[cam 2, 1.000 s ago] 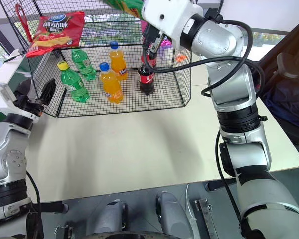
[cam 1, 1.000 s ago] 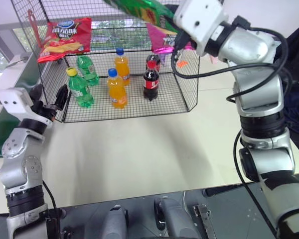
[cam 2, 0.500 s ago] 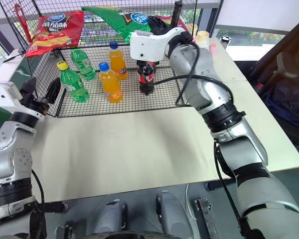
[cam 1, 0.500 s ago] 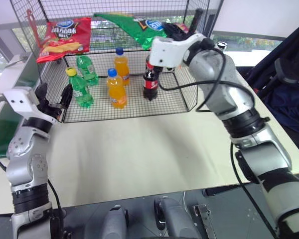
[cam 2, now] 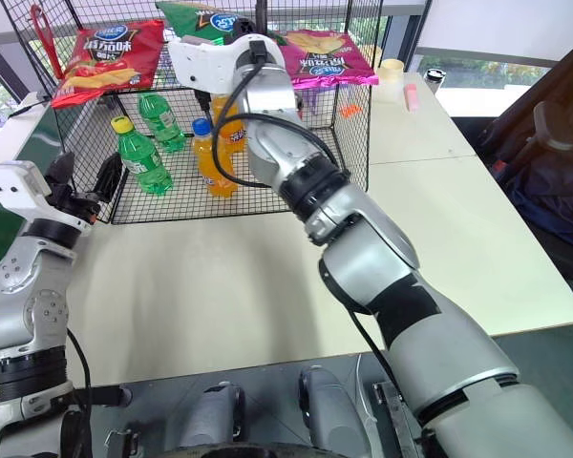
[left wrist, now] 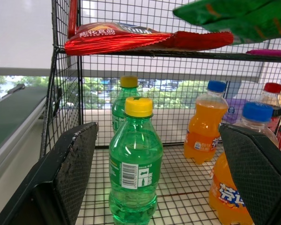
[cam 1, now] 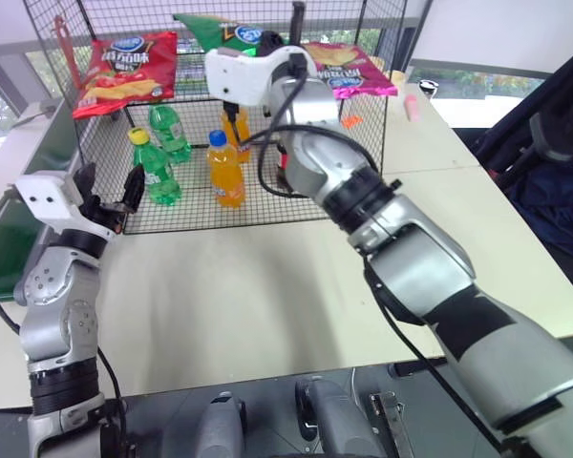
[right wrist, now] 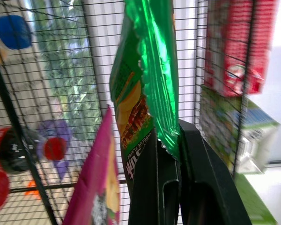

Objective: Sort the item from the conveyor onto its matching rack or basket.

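Right end effector [right wrist: 171, 154] clenched on green crisp bag [cam 1: 215, 29], swung from rack's [cam 1: 95, 162] 2 o'clock to top tier, between red bag [cam 1: 124, 65] and pink bag [cam 1: 349, 67]. Release likely next. Left end effector [cam 1: 110, 196] spread, empty.

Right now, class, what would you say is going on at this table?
A humanoid robot is sorting snacks. Its right gripper is shut on a green crisp bag, held over the flat top tier of the black wire cage, between a red crisp bag and a pink crisp bag lying there. The green bag has not been let go yet. The left gripper is open and holds nothing, at the cage's side near a green bottle. Orange and cola bottles stand inside too.
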